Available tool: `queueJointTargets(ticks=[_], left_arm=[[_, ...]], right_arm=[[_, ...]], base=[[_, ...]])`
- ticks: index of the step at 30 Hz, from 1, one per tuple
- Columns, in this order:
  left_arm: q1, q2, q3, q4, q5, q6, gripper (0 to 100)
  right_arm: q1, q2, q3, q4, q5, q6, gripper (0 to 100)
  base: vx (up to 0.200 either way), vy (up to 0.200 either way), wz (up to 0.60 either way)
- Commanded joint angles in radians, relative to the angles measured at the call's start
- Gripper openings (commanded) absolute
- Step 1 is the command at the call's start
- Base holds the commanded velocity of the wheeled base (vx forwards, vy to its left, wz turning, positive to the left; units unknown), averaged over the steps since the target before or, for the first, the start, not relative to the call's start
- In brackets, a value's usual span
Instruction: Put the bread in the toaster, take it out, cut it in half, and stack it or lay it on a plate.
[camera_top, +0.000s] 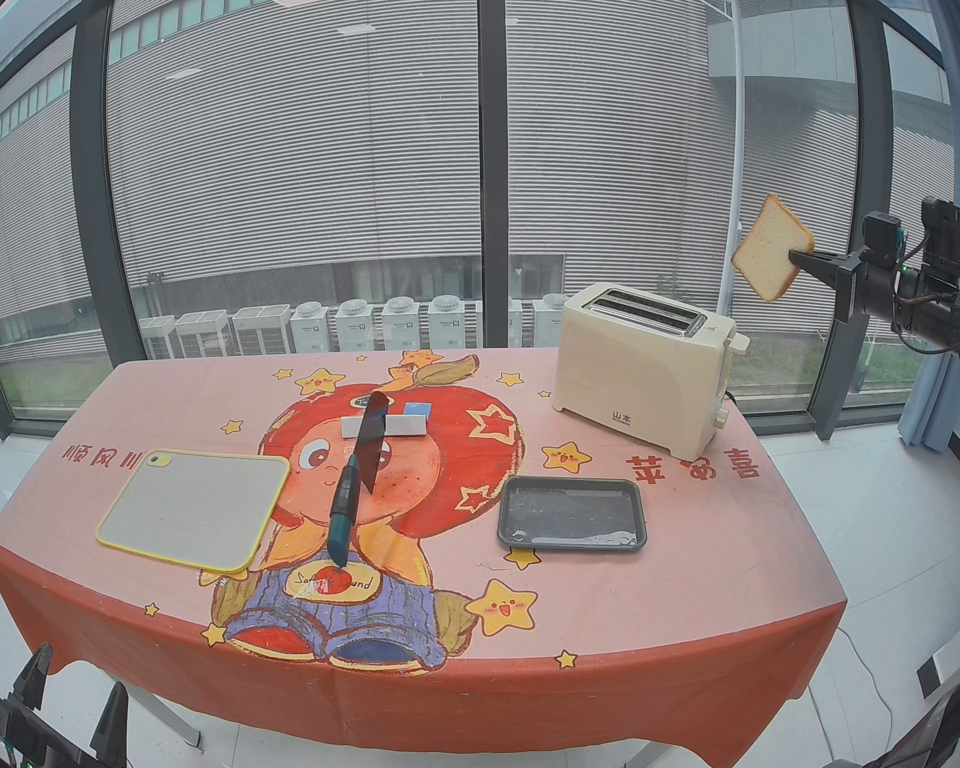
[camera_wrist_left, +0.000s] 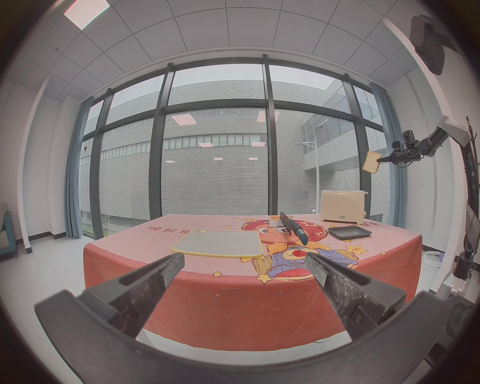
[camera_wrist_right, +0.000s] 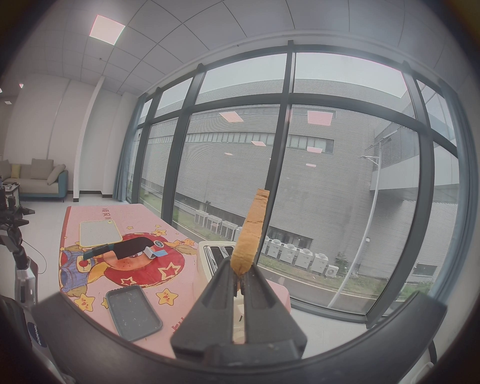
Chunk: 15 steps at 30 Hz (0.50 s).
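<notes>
A slice of bread (camera_top: 770, 249) hangs high in the air, above and to the right of the cream toaster (camera_top: 645, 364), with my right gripper (camera_top: 808, 252) shut on its edge. The right wrist view looks along the slice (camera_wrist_right: 250, 234) edge-on, the toaster's slots (camera_wrist_right: 216, 254) lying below and beyond it. My left gripper (camera_wrist_left: 244, 274) is open and holds nothing; it sits low, off the table's front left corner (camera_top: 70, 712). A knife (camera_top: 352, 472) with a dark blade and blue handle leans on a small rest at the table's middle.
A grey cutting board with a yellow rim (camera_top: 195, 507) lies on the table's left. A dark rectangular tray (camera_top: 571, 513) sits in front of the toaster. The table has an orange cartoon cloth (camera_top: 700, 610); large windows stand behind it.
</notes>
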Motion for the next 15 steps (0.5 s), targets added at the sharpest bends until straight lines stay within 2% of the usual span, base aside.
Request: queueJointTargets(ticks=[1, 10, 15], left_arm=[[0.000, 0.001, 0.018, 0.000, -0.001, 0.001, 100], [0.000, 0.001, 0.018, 0.000, -0.001, 0.001, 100], [0.000, 0.001, 0.018, 0.000, -0.001, 0.001, 100]], right_arm=[[0.011, 0.017, -0.003, -0.001, 0.003, 0.000, 0], [0.035, 0.030, -0.004, -0.002, 0.006, -0.002, 0], [0.055, 0.037, 0.005, -0.002, 0.003, -0.003, 0]], base=[[0.200, 0.000, 0.00], [0.200, 0.000, 0.00], [0.000, 0.000, 0.00]])
